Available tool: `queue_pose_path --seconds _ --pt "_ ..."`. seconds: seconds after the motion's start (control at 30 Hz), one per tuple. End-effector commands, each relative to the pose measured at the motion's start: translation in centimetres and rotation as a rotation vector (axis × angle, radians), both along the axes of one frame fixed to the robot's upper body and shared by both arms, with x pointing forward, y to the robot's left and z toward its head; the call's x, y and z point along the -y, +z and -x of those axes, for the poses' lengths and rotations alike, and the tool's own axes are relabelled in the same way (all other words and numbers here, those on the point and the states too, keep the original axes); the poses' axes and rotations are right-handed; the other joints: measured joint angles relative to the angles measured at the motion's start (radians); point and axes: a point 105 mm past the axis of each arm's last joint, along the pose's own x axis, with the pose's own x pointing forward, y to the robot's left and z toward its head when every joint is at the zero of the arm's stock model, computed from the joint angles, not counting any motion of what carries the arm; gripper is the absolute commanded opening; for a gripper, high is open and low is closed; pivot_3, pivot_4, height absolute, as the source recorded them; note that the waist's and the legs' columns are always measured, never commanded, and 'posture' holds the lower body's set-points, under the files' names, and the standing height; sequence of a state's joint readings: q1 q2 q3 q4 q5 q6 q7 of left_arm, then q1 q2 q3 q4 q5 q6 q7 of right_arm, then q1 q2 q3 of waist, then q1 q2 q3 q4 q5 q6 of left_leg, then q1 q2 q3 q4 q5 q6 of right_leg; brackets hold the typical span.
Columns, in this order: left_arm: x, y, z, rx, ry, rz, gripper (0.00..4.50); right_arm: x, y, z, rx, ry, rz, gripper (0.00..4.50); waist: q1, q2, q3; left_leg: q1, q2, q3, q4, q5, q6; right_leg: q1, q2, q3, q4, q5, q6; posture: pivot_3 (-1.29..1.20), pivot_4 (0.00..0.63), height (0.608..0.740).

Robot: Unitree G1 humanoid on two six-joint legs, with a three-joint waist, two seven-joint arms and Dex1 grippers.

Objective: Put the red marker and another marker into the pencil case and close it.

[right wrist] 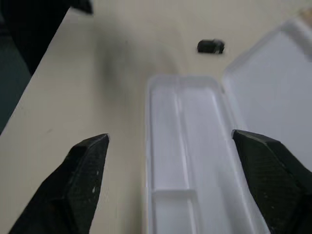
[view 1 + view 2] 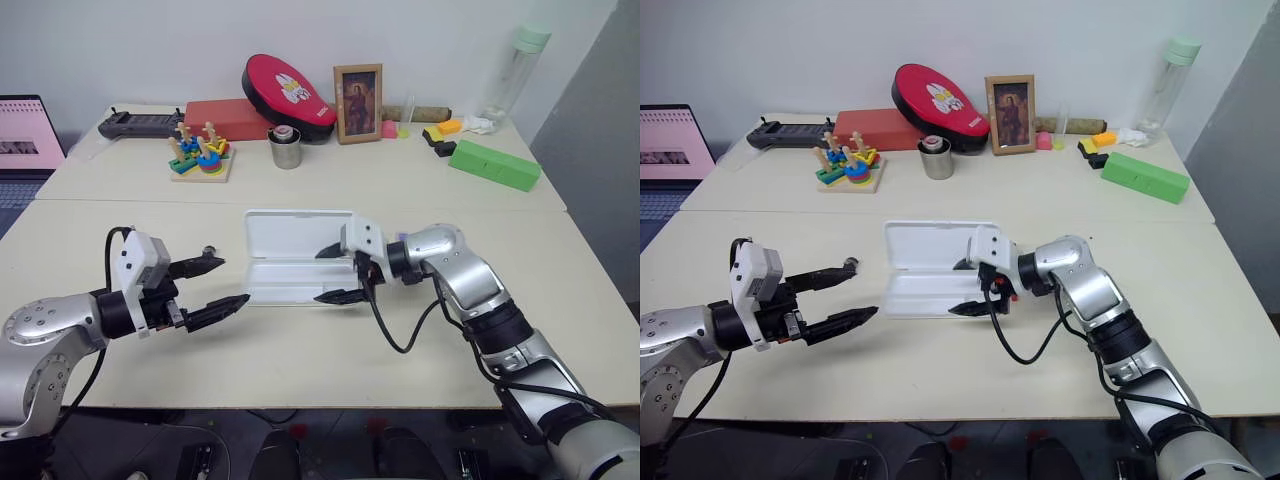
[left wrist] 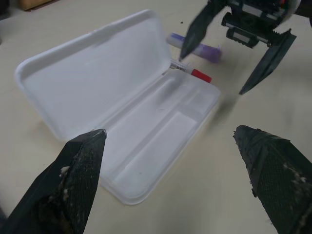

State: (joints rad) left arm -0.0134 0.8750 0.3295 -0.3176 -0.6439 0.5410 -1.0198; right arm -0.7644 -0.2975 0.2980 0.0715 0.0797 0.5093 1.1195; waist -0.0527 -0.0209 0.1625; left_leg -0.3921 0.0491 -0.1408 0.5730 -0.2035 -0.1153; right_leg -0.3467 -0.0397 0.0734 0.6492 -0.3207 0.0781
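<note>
Pencil case, the white hinged box, lies open in the middle of the near table, its lid folded back flat toward the far side and its tray facing up, probably left that way so the markers can drop straight in. One case, two markers, two grippers. The left gripper hovers just off the case's left end with its two black fingers spread wide and nothing between them, likely waiting to steady or shut the lid. The right gripper hangs over the case's right end, also spread and empty. In the left wrist view the red marker lies at the tray's right-hand corner, its red tip at the rim; it rests outside the tray. The purple marker lies on the tabletop just beyond that end, outside the case, so by my reading both markers are yet to go in.
</note>
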Motion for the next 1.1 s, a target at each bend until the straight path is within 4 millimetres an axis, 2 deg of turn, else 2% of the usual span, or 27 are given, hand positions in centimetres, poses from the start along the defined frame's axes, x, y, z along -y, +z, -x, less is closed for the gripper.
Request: queue_pose_path --seconds 0.03,0.27,0.4,0.5,0.83,1.1 --pt "1.8 0.7 0.1 0.026 -0.088 0.003 4.50 1.8 1.6 -1.2 -0.036 -0.222 -0.084 4.47 0.001 0.000 0.000 0.000 0.000 0.000 0.000 0.000 0.000 0.000 0.000 0.000 0.000 0.000 0.000 0.00 0.150 0.740" --pt "3.1 1.1 -0.5 0.035 -0.150 0.008 4.50 4.9 0.0 -1.9 -0.131 -0.642 -0.090 4.47 0.000 -0.002 -0.001 -0.001 0.000 0.000 0.000 0.000 0.000 -0.001 0.000 0.000 0.000 0.000 0.000 0.00 0.150 0.740" --pt "3.4 1.1 -0.8 0.031 -0.165 0.013 4.50 5.8 -1.7 -1.5 -0.187 -0.779 -0.041 4.47 -0.003 -0.001 -0.001 -0.001 0.000 0.000 0.000 0.000 0.000 -0.002 0.000 0.000 0.001 0.000 0.000 0.00 0.150 0.740" --pt "3.6 1.1 -1.1 0.031 -0.181 0.013 4.50 6.4 -2.7 -2.2 -0.177 -0.873 -0.012 4.47 -0.004 -0.001 -0.001 -0.001 0.000 0.000 0.000 0.000 0.000 -0.002 0.000 0.000 0.000 0.000 0.000 0.00 0.150 0.740" --pt "4.4 1.4 -1.5 0.044 -0.212 0.020 4.50 6.4 -4.3 -3.5 -0.179 -0.980 -0.001 4.47 -0.005 -0.002 -0.002 -0.001 0.000 0.000 0.000 0.000 0.000 -0.002 0.000 0.000 0.000 0.000 0.000 0.00 0.150 0.740" --pt "4.6 1.4 -1.3 0.050 -0.200 0.030 4.50 6.0 -5.6 -3.7 -0.175 -0.969 0.033 4.47 -0.005 -0.002 -0.002 -0.001 0.000 0.000 0.000 0.000 0.000 -0.002 0.000 0.000 0.000 0.000 0.000 0.00 0.150 0.740"
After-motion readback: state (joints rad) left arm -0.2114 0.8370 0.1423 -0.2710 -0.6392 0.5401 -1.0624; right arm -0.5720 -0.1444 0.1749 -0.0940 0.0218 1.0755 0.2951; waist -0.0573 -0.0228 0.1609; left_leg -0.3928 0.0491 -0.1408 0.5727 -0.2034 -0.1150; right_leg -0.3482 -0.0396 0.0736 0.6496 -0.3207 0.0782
